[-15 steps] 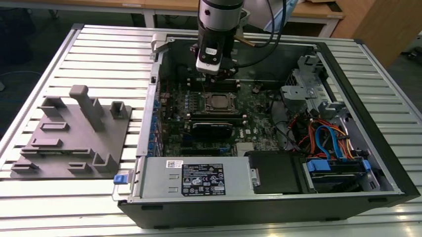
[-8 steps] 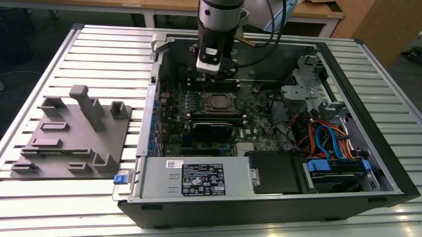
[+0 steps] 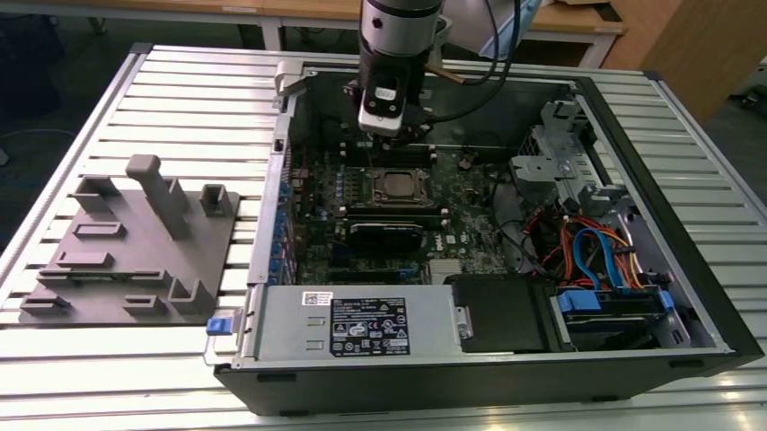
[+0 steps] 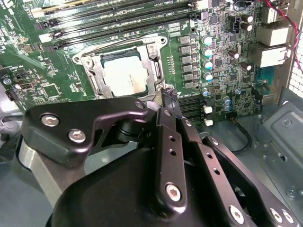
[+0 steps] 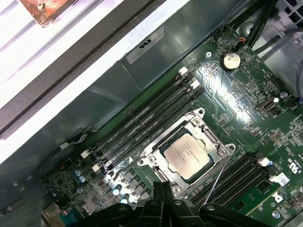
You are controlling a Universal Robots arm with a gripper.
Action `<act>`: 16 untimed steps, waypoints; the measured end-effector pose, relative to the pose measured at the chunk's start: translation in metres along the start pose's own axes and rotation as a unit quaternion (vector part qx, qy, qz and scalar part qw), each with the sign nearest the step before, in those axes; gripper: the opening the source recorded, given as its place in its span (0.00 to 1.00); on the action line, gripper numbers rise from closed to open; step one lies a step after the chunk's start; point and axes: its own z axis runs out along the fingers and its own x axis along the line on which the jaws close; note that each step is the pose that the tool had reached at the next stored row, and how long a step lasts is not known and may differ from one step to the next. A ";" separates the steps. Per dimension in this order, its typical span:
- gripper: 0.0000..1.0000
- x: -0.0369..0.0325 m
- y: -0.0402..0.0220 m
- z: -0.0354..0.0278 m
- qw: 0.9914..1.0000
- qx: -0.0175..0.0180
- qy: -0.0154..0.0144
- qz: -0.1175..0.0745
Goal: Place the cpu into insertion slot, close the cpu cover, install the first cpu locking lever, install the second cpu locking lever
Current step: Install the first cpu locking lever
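The cpu (image 5: pixel 187 153) (image 4: pixel 124 75) lies flat in the insertion slot (image 3: pixel 415 199) on the green motherboard, its pale metal top facing up. The silver cpu cover (image 5: pixel 209 137) (image 4: pixel 152 71) lies down around it, and the chip shows through its window. A thin locking lever rod (image 5: pixel 217 179) runs along one side of the socket. My gripper (image 5: pixel 164 190) (image 4: pixel 169 96) (image 3: pixel 381 135) hovers low beside one edge of the socket, near that rod. Its black fingers are pressed together with nothing between them.
Long black memory slots (image 5: pixel 142 118) flank the socket. The open computer case holds a power supply (image 3: pixel 348 323), a metal drive cage (image 3: pixel 563 162) and loose cables (image 3: pixel 587 251). A grey fixture plate (image 3: pixel 132 242) lies on the slatted table at the exterior view's left.
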 end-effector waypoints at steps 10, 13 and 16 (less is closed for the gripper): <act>0.11 0.0007 -0.0006 0.0001 0.999 0.002 0.001 -0.034; 0.11 0.0007 -0.0006 0.0001 0.999 0.003 0.001 -0.052; 0.11 0.0007 -0.0007 0.0001 0.998 0.004 0.002 -0.068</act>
